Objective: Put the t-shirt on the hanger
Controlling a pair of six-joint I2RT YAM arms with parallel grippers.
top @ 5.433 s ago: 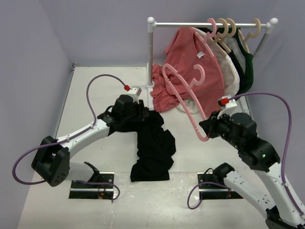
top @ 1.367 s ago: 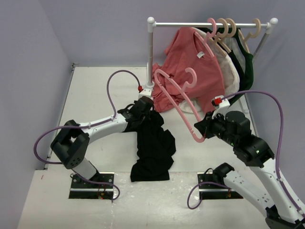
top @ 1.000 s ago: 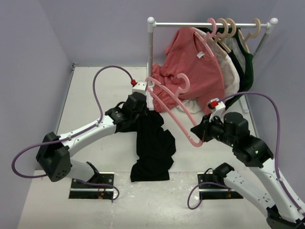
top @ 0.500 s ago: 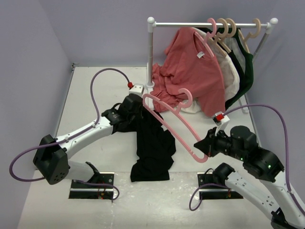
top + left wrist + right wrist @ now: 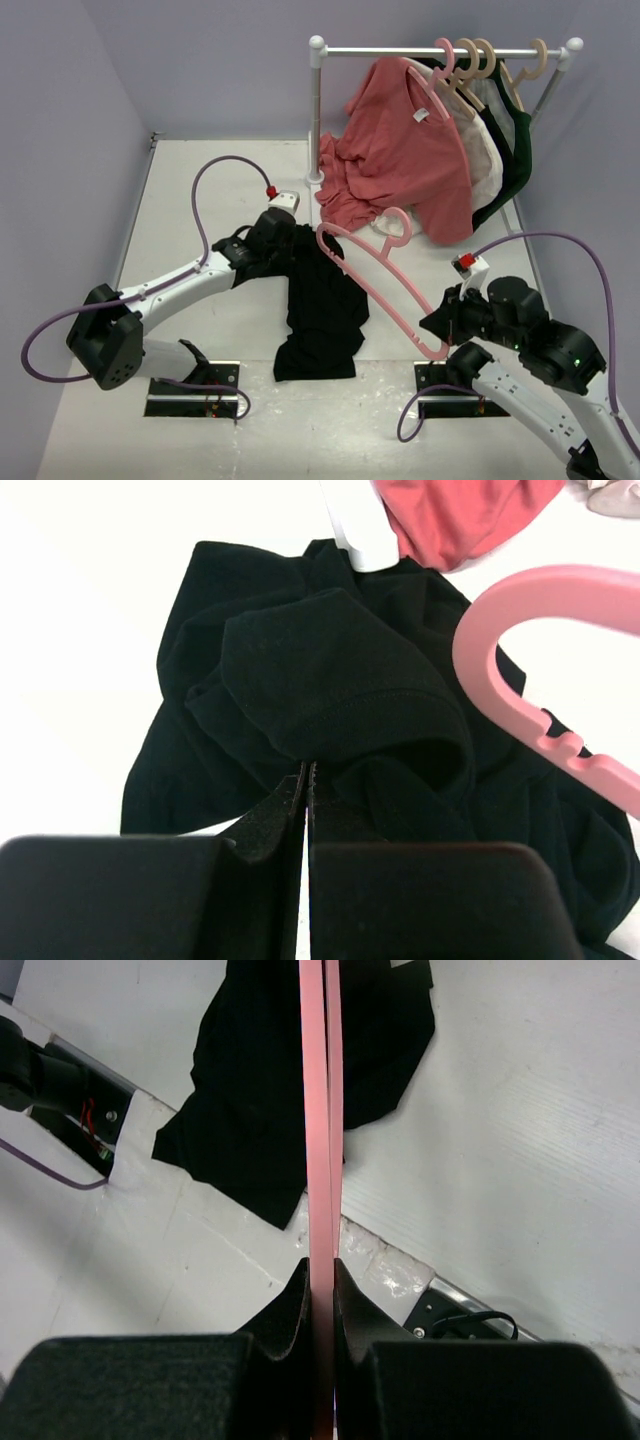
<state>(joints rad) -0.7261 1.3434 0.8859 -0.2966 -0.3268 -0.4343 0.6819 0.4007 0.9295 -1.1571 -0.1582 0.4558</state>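
Hanger [image 5: 320, 1110] over t-shirt [image 5: 330, 680]
Hanger is being clamped by the right gripper [image 5: 320, 1280]; a t-shirt fold is being pinched by the left gripper [image 5: 305, 780], mid-table [image 5: 200, 200].

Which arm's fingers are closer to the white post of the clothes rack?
Left. The left fingers pinch the t-shirt close to the post; the right fingers hold the hanger much farther away.

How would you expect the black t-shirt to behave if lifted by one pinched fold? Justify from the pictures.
Probably floppy: the t-shirt lies crumpled in soft folds on the table. Likely light, since the left gripper bunches it with a thin pinch. It would probably sag and drape, not hold shape.
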